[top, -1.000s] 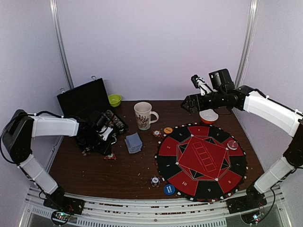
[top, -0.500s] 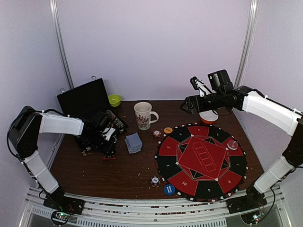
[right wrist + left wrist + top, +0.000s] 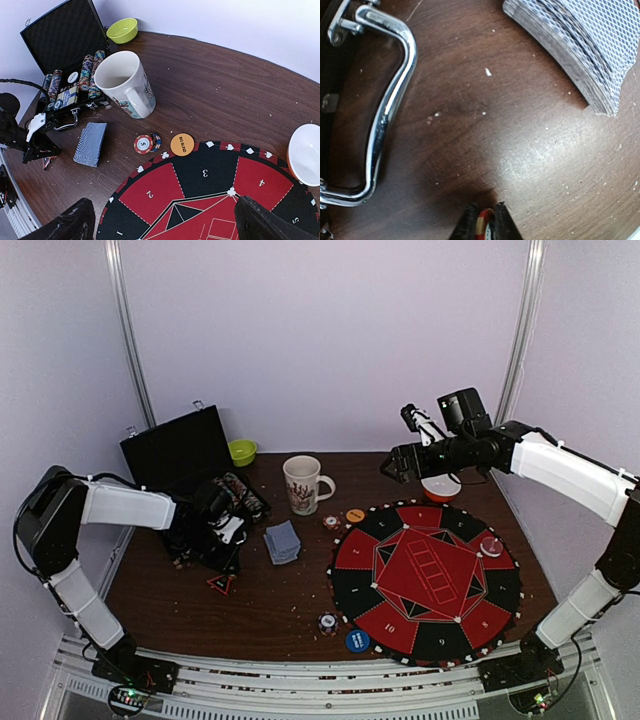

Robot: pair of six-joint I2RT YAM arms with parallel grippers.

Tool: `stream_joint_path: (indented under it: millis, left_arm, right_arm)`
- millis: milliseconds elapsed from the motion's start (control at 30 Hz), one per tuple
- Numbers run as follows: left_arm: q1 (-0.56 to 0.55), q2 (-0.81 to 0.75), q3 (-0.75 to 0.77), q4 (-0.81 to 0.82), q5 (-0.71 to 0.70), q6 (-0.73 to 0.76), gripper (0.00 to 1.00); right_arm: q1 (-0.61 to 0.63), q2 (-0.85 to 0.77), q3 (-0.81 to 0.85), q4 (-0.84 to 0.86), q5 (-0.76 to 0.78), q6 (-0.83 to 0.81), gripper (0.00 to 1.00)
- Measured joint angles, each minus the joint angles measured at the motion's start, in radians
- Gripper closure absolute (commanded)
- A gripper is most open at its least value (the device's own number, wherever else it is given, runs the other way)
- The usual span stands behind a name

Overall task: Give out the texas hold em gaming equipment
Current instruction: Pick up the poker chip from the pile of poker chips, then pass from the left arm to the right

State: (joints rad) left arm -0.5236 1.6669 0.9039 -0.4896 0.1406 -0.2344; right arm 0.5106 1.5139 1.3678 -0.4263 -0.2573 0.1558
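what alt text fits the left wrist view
The left gripper pinches a red-and-white triangular marker at the bottom edge, above a brown table. A deck of grey-blue-backed cards lies upper right in frame; a chrome case handle runs down the frame's left.

White mug [image 3: 303,483] (upright), green bowl [image 3: 242,451]

left arm [image 3: 125,507]: white shell links; black joints; thin black cable looping along it | right arm [image 3: 565,470]: same white shells; black joints; black boxy wrist block | bases [image 3: 135,670]: black; small green light at the left one
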Motion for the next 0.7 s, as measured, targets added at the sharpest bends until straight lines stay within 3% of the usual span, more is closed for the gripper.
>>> stream_joint_path:
  millis: [467,700]
  left_arm:
    - [0.0,-0.087,0.045,-0.021,0.042,0.0,1.0]
    - [-0.01,-0.253,0.105,0.08,0.137,-0.016,1.0]
  right_arm:
    - [0.0,-0.001,0.005,-0.02,0.0,-0.003,0.0]
    - [0.021,-0.039,-0.032,0.082,-0.163,-0.002,0.05]
